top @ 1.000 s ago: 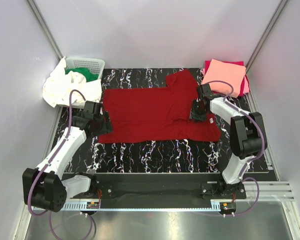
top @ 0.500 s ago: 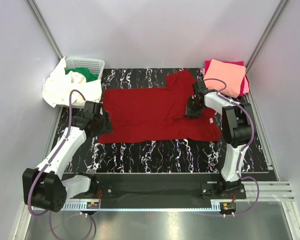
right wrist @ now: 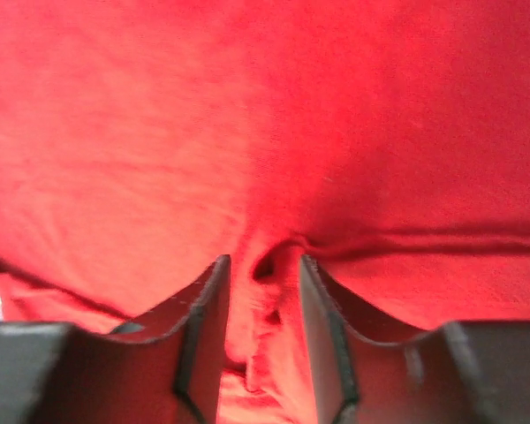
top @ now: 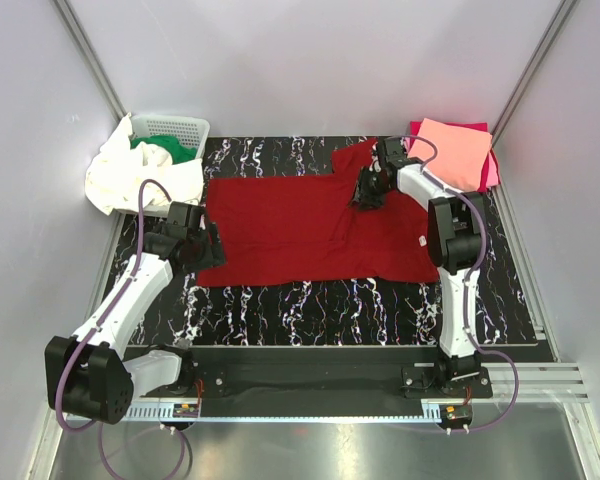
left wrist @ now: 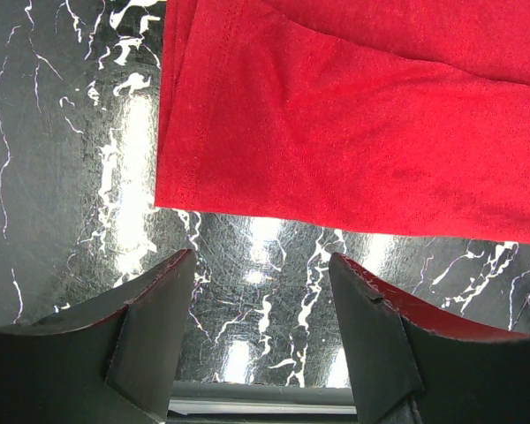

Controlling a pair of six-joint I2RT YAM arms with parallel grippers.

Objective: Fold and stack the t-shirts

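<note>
The dark red t-shirt [top: 290, 225] lies spread flat on the black marbled mat [top: 310, 300]. My right gripper [top: 366, 194] sits on the shirt near its far right sleeve. In the right wrist view this gripper [right wrist: 265, 265] is part open around a raised fold of the red cloth [right wrist: 247, 106]. My left gripper [top: 208, 247] is open at the shirt's left edge. In the left wrist view it [left wrist: 261, 261] hovers over bare mat, with the shirt's hem [left wrist: 336, 115] just ahead of it. The salmon pink t-shirt [top: 450, 150] lies folded on the magenta one [top: 492, 172] at the far right.
A white lattice basket [top: 175, 125] stands at the far left corner. The green t-shirt [top: 177, 150] lies in it, and the white t-shirt [top: 115, 180] spills over its side. Grey walls close in on both sides.
My right gripper has moved away from me and to the left across the dark red shirt, from its right middle to near the far sleeve. The left arm has not moved.
</note>
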